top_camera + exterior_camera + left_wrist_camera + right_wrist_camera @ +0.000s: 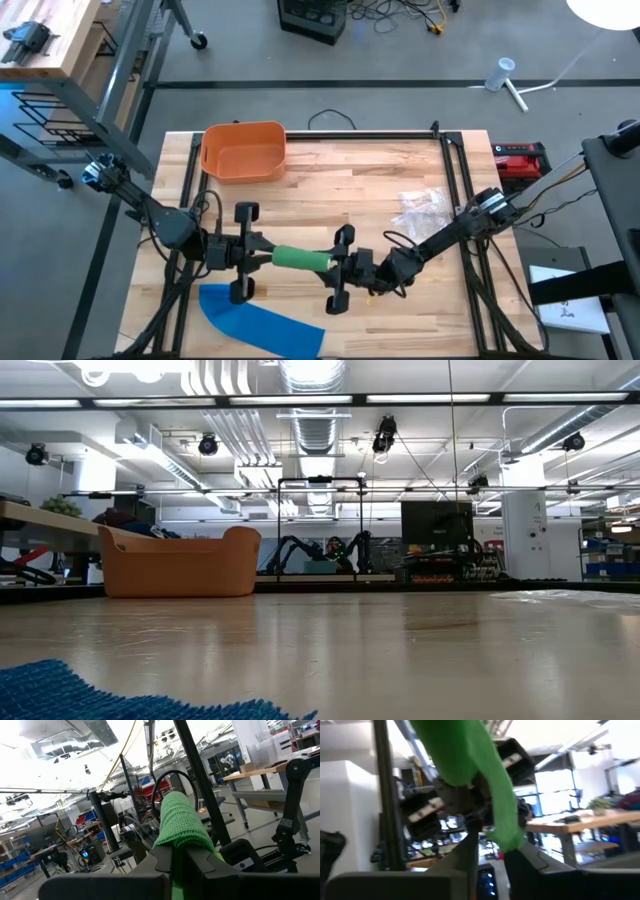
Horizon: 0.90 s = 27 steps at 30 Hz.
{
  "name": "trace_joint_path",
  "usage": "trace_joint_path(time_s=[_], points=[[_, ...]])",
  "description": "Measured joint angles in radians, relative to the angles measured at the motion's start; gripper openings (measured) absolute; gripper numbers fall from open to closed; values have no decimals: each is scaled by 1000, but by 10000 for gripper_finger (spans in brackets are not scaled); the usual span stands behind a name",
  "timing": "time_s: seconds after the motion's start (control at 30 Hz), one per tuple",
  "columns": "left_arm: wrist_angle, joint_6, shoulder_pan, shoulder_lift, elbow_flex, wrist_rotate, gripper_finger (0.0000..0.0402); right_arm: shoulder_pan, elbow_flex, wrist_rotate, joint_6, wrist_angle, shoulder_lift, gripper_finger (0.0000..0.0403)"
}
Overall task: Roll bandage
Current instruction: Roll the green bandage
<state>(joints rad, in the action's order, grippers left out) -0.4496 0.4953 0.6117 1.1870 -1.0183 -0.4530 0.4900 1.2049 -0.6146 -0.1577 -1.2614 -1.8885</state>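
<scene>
A green knit bandage point(300, 259), partly rolled, is held level between my two grippers over the near middle of the table. My left gripper point(268, 254) is shut on its left end and my right gripper point(335, 264) is closing on its right end. The two grippers face each other. In the left wrist view the bandage point(181, 822) runs away from my fingers toward the other arm. In the right wrist view it point(487, 790) shows as a green band. Neither gripper shows in the low view. My left gripper pinches the bandage's left end point(180, 847) between its two fingers point(162, 857), coming level from the table's left and lying along the bandage. The bandage is lifted clear of the table. My right gripper is closing on the bandage's right end point(505, 837), its two fingers point(465, 852) still parted, coming level from the table's right. The green band stretches from it toward the left gripper, clear of the table.
A blue cloth point(258, 320) lies flat at the table's near edge, below the left gripper; it also shows in the low view point(90, 695). An orange basket point(243, 150) stands at the far left. A clear plastic bag point(425, 208) lies at the right.
</scene>
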Motion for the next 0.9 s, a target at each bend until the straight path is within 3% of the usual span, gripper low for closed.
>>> trace_joint_path(time_s=[0.3,0.7,0.8,0.9], points=[[0,0,0,0,0,0,7,0,0,-7,-45,-3,0,26],[1,0,0,0,0,0,7,0,7,-5,-64,-13,0,92],[0,0,0,0,0,0,7,0,17,-3,-83,-14,0,76],[0,0,0,0,0,0,7,0,18,3,-89,-11,0,34]])
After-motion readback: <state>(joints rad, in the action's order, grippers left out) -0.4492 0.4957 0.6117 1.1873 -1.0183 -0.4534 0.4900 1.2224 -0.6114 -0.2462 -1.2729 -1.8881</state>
